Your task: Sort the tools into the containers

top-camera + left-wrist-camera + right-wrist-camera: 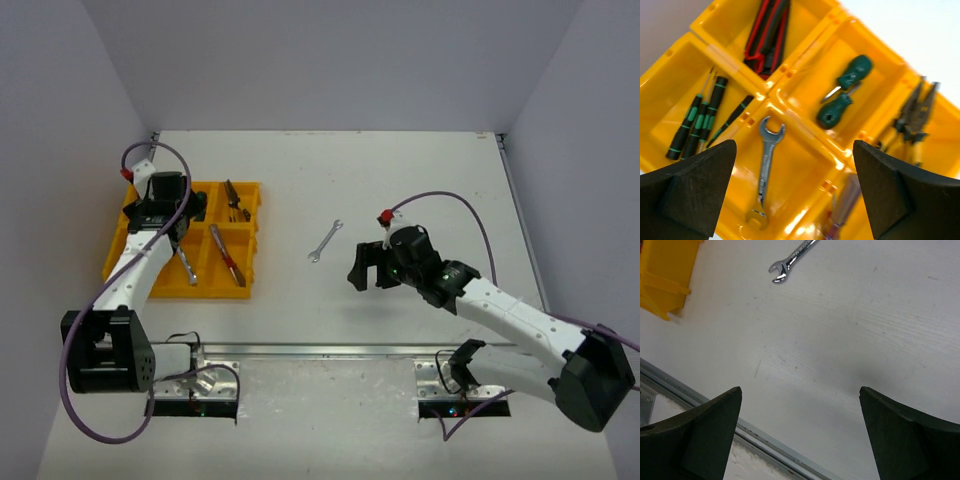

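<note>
The left claw (797, 187) is held apart over the glossy yellow tray (805, 160); the right claw (800, 435) (also apart) over open bench (865, 340) near a steel wrench (790, 257).

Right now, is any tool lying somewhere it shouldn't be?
Yes. One small silver wrench lies alone on the white table, outside the bright yellow plastic organizer tray, between the tray and the right pincer. Every other tool in view sits inside the tray's compartments, so this one looks left out.
</note>
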Motion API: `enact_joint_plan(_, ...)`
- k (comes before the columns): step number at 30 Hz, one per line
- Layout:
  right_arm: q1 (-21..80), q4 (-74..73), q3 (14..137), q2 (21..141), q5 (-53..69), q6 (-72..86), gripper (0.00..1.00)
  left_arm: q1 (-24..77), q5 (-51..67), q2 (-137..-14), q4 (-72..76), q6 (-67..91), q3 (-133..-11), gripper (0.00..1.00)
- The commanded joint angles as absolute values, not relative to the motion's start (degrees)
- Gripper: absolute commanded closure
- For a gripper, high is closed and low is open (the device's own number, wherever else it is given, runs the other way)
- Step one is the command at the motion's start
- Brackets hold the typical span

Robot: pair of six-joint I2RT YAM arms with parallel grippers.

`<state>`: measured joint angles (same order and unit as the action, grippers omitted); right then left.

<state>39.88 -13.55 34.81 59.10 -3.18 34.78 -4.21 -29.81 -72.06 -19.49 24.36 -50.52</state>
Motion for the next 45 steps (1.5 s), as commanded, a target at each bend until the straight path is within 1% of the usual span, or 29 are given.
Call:
enact_joint_plan(1,39.8,-13.9,42.4,69.0,-3.9,41.2,0.01,-4.6,-19.3,-61.4,-21.9,26.9,-54.1,0.00)
enact_joint_plan(2,39.8,-14.3,44.4,71.7,-4.2,42.8,0.01,-4.6,-18.7,-60.7,-22.2,27.0,-54.1,0.00)
enact_joint_plan(4,39.9,-20.0,50.4,79.1,-9.8,48.4,0.01,-4.6,-11.0,-53.9,-22.8,26.7,-53.9,0.00)
enact_joint_plan(7,40.0,-28.8,62.1,91.3,-14.1,56.1,0.01,-4.7,-1.9,-46.1,-23.5,24.1,-52.5,0.00)
enact_joint_plan(10,40.3,-35.2,73.4,101.5,-18.0,62.2,0.01,-4.7,3.5,-40.6,-26.1,20.0,-50.2,0.00)
enact_joint_plan(11,40.4,-37.4,78.9,104.6,-19.0,63.4,0.02,-4.7,4.4,-39.2,-26.8,19.3,-49.5,0.00)
enact_joint_plan(12,40.5,-40.2,81.4,109.2,-19.8,64.1,0.05,-4.7,5.5,-37.3,-27.7,18.0,-48.4,0.00)
enact_joint_plan(13,40.5,-42.2,84.3,111.9,-20.6,65.2,0.05,-4.7,5.5,-37.3,-27.7,18.0,-48.3,0.00)
enact_joint_plan(14,40.5,-45.0,91.2,115.9,-22.2,66.8,0.09,-4.3,5.6,-34.5,-27.5,18.0,-46.4,0.00)
enact_joint_plan(16,40.4,-49.9,98.4,121.7,-23.7,68.4,0.13,-3.5,6.3,-31.3,-26.0,18.0,-42.7,0.00)
enact_joint_plan(18,40.4,-51.7,103.5,127.0,-24.7,68.3,0.18,-3.1,7.1,-28.3,-24.5,18.5,-40.7,0.00)
enact_joint_plan(21,40.4,-52.6,108.1,133.6,-25.7,67.8,0.22,-2.5,7.0,-26.5,-23.6,18.7,-39.6,0.00)
enact_joint_plan(25,40.4,-54.4,107.8,136.1,-25.2,71.4,0.23,-1.4,6.5,-25.6,-23.2,18.7,-39.2,0.00)
enact_joint_plan(28,40.1,-52.9,105.3,136.5,-22.1,72.2,0.31,-1.0,6.3,-24.9,-23.0,18.7,-39.0,0.00)
enact_joint_plan(29,40.1,-52.6,105.1,136.9,-22.0,72.1,0.32,-1.0,6.3,-24.8,-23.0,18.7,-39.0,0.00)
enact_joint_plan(30,39.8,-52.6,105.1,137.2,-20.0,72.0,0.44,-0.9,6.1,-24.4,-23.0,18.8,-38.9,0.00)
enact_joint_plan(33,39.5,-52.3,103.4,137.4,-18.5,72.0,0.93,-0.6,5.4,-23.0,-23.1,19.1,-38.7,0.00)
enact_joint_plan(34,39.5,-51.8,102.1,136.8,-18.4,72.2,0.98,-0.6,5.1,-22.8,-23.1,19.1,-38.7,0.00)
enact_joint_plan(35,39.5,-51.3,101.2,136.3,-18.3,72.4,1.00,-0.6,5.0,-22.6,-23.1,19.1,-38.6,0.00)
enact_joint_plan(40,39.5,-47.7,95.3,132.3,-16.9,69.0,1.00,-0.6,5.9,-23.5,-23.2,19.2,-38.8,0.00)
enact_joint_plan(43,40.6,-41.3,87.8,124.7,-18.6,62.6,1.00,-0.6,9.8,-25.7,-23.0,19.9,-38.8,0.00)
enact_joint_plan(44,41.0,-40.9,87.3,122.2,-18.8,62.2,1.00,-0.6,11.5,-26.7,-22.8,19.9,-38.8,0.00)
enact_joint_plan(45,41.7,-37.3,83.5,119.8,-19.4,59.4,1.00,-0.6,15.3,-28.7,-22.6,21.2,-38.6,0.00)
